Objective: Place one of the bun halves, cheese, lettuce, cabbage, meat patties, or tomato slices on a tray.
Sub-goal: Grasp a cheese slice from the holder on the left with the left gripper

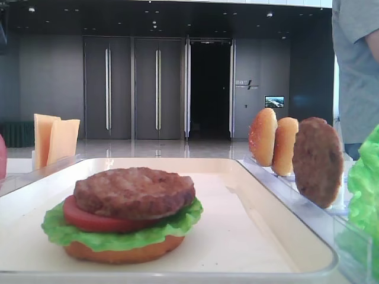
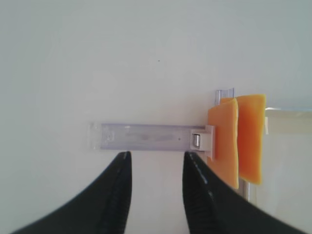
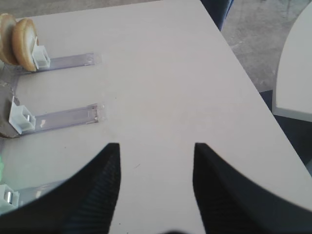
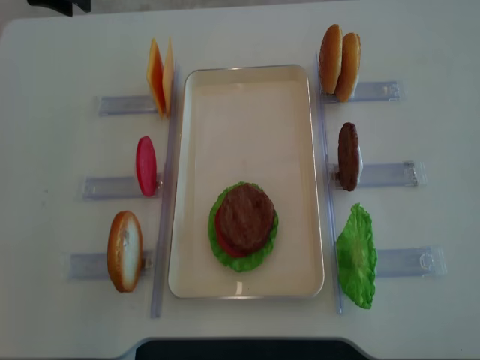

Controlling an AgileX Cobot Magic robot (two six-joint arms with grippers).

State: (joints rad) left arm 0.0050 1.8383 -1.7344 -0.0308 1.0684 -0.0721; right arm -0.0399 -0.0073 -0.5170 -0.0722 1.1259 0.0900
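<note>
On the cream tray [image 4: 247, 105] sits a stack: a bun half at the bottom, lettuce [image 4: 223, 252], a tomato slice and a meat patty [image 4: 245, 217] on top. Two cheese slices [image 2: 224, 139] stand upright in a clear rack [image 2: 146, 136]. My left gripper [image 2: 157, 161] hovers open just before that rack, left of the cheese, with nothing between its fingers. My right gripper [image 3: 156, 148] is open over bare table, with two bun halves [image 3: 22, 41] at the far upper left. Only my left gripper's fingertips show in the overhead view.
Left of the tray stand a tomato slice [image 4: 145, 165] and a bun half [image 4: 124, 250]. To its right are a patty [image 4: 347, 156] and a lettuce leaf [image 4: 356, 255]. The table edge [image 3: 253, 83] runs near my right gripper. A person [image 1: 355, 65] stands at the back right.
</note>
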